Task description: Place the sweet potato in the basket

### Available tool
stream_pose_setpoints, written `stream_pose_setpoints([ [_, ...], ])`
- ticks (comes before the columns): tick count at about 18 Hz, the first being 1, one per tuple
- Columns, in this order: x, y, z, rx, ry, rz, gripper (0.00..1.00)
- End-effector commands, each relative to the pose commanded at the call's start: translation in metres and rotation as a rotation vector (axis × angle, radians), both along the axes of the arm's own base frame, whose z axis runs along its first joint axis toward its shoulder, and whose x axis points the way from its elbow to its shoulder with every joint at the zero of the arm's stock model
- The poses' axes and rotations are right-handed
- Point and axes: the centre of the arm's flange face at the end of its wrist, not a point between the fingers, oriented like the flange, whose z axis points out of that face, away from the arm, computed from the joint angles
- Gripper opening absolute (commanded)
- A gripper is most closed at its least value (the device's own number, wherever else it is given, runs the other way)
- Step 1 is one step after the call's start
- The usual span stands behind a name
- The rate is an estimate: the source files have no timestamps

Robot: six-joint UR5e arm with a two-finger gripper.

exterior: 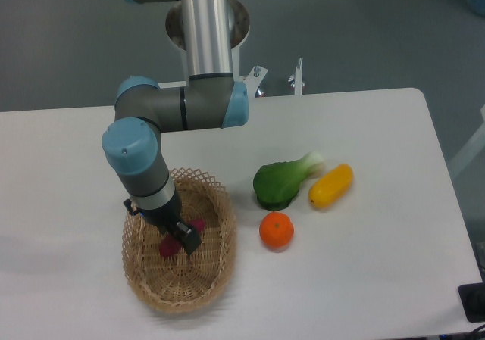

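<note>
Cargo released: my pincer is down inside the basket, with the sweet potato at its tips.
Pincer state: wide open; the jaws have let go of the sweet potato, magenta showing on both sides of the dark fingertips.
Sweet potato, place: inside the basket, over the woven base and a little toward the rim that faces the orange. I cannot tell whether it touches the weave or is just above it.
Done so far: as I judge it, the tuber is within the basket's rim, so the carrying part looks finished.
Left to do: as I judge it, lifting my arm out past the lattice rim without snagging it.
Count, sweet potato: one.
Count, basket: one, oval, tan wicker, on the table.
Count, orange: one, just beside the basket on the side away from my arm's elbow.
Count, green leafy vegetable: one, beyond the orange from the basket, toward the table's far edge.
Count, yellow oblong vegetable: one, farther from the basket than the green vegetable and just beside its pale stalk end.
Count, pincers: one.
Inside the basket besides the tuber: nothing I can make out, though my wrist hides part of the base.
</note>
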Motion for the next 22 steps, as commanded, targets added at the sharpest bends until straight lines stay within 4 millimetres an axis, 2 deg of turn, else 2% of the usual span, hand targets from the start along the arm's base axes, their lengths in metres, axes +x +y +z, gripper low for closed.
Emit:
stream_pose_setpoints([
  [2,-0.031,0.0,0.028,0.037,0.025,0.031,1.0],
  [3,-0.048,-0.008,0.043,0.056,0.039,0.049,1.0],
  [5,-0.079,-0.024,0.056,0.039,0.038,0.052,1.0],
  [8,-0.123,-0.058,0.085,0.0,-0.029,0.035,1.0],
  [12,-0.177,-0.1,0.104,-0.012,-0.069,0.0,1.0],
  [14,-0.205,-0.129,0.118,-0.013,-0.078,-0.009,1.0],
  [17,-0.235,-0.161,0.117,-0.049,-0.093,-0.063,1.0],
  [20,-0.253,-0.196,0.131,-0.049,-0.104,-0.102,1.0],
  [22,-0.262,-0.208,0.134,-0.044,-0.103,-0.113,1.0],
])
